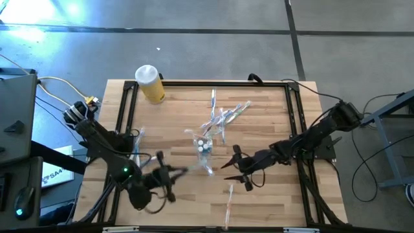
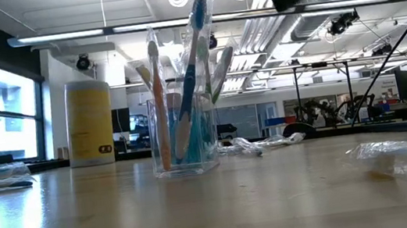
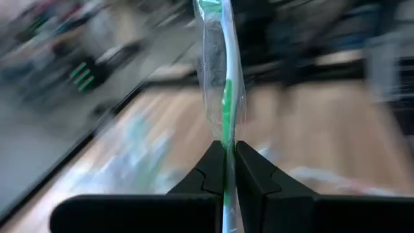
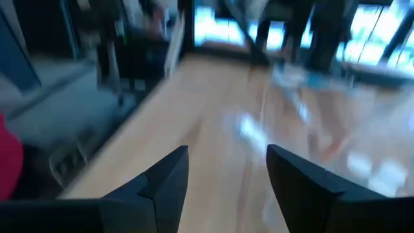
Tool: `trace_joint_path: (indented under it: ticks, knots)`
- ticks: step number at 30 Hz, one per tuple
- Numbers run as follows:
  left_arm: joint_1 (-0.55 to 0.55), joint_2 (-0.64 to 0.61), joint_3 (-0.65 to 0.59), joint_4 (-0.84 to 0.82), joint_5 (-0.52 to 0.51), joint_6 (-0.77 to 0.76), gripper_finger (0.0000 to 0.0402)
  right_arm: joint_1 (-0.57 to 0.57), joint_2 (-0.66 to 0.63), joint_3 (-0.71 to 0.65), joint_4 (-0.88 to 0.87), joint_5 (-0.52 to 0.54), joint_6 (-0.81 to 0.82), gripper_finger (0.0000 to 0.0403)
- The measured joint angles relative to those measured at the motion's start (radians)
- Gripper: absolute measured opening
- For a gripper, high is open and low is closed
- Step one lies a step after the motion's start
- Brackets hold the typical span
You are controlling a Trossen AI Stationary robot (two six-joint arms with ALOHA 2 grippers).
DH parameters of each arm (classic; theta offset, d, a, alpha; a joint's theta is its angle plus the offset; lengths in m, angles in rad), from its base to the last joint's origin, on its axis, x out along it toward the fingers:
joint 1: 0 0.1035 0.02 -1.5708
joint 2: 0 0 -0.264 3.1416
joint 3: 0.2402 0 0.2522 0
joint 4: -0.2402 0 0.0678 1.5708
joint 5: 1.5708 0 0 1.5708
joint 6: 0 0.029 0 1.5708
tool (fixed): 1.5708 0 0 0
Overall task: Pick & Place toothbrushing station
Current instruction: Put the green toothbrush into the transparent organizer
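A small clear cup (image 1: 205, 146) stands on its base at the table's middle, and several toothbrushes stand in it; it also shows in the low view (image 2: 185, 144). More wrapped toothbrushes (image 1: 223, 116) lie beyond it. My left gripper (image 1: 173, 175) is left of the cup and nearer the front edge, shut on a green toothbrush in a clear wrapper (image 3: 226, 97). My right gripper (image 1: 234, 169) is open and empty to the right of the cup; it also shows in its own wrist view (image 4: 226, 175). My left gripper pinches the wrapped green toothbrush between its two fingers at a point along its handle (image 3: 226, 152). The brush runs on past the fingertips, in line with the fingers, and points toward the cup (image 1: 187, 170). No part of it touches the table.
A yellow bottle with a white cap (image 1: 150, 84) stands at the far left of the table. One wrapped toothbrush (image 1: 229, 202) lies near the front edge, and clear wrapping (image 2: 406, 158) lies on the wood. A black frame (image 1: 127, 116) runs around the table top.
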Motion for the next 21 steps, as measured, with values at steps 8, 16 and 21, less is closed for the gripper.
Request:
trace_joint_path:
  ticks: [8, 16, 21]
  knots:
    - [0.066, 0.036, -0.027, 0.414, 0.456, 0.479, 0.0008, 0.034, -0.025, -0.001, 0.276, -0.025, -0.154, 0.0199]
    - [0.23, 0.091, -0.028, 0.445, 0.687, 0.463, 0.0015, 0.066, -0.025, -0.001, 0.432, -0.122, -0.331, 0.0199]
    - [0.316, 0.091, -0.028, 0.446, 0.782, 0.423, 0.0009, 0.067, -0.025, -0.001, 0.436, -0.031, -0.366, 0.0199]
